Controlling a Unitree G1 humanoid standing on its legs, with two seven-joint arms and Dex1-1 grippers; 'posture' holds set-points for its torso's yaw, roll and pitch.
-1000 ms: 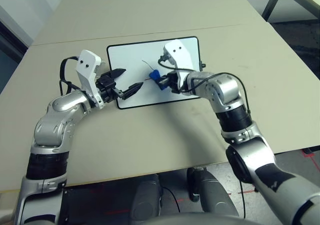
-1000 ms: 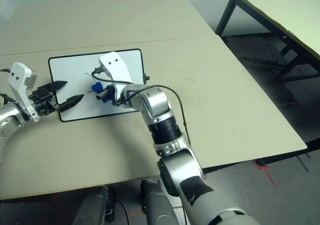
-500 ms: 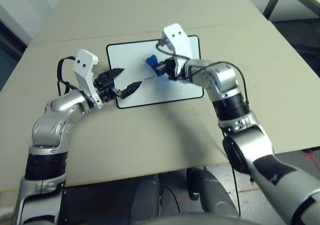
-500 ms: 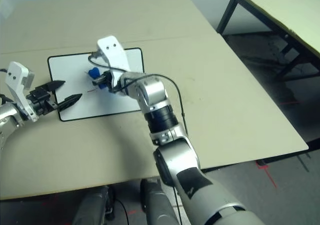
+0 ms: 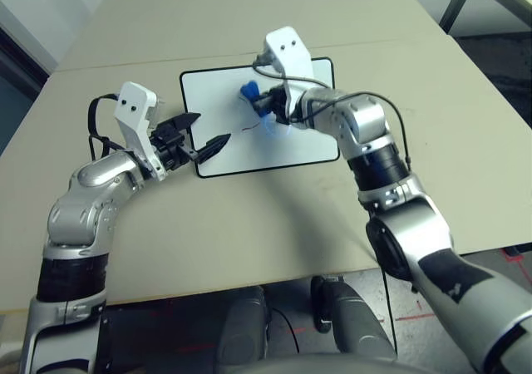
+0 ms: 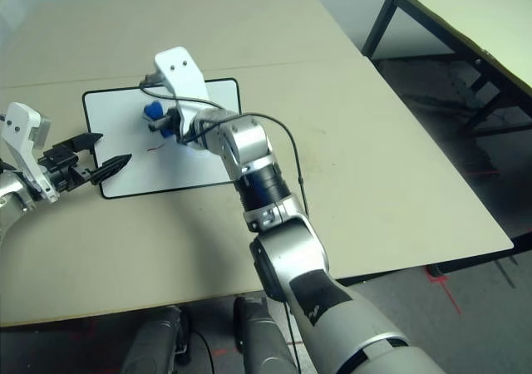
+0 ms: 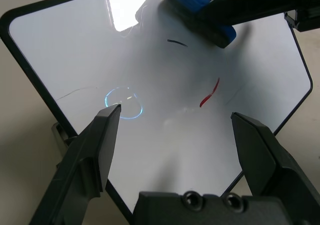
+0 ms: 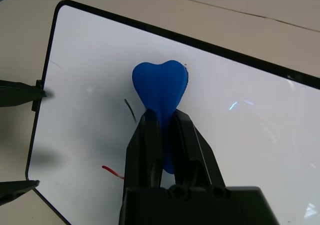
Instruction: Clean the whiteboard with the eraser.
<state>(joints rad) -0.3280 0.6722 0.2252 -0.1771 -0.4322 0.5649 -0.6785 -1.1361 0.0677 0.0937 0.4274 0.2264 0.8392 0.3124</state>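
The right gripper (image 8: 162, 116) clamps the blue eraser (image 8: 161, 85) over the whiteboard (image 5: 291, 154); at the whiteboard's left edge, the left gripper (image 7: 172, 115) spreads its 2 fingers apart.

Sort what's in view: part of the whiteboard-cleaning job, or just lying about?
Job:
- whiteboard, on the table
- blue eraser, clamped in the right pincer
- red mark and short dark mark on the board

Not job:
- second table, off to the robot's right
- red floor marking
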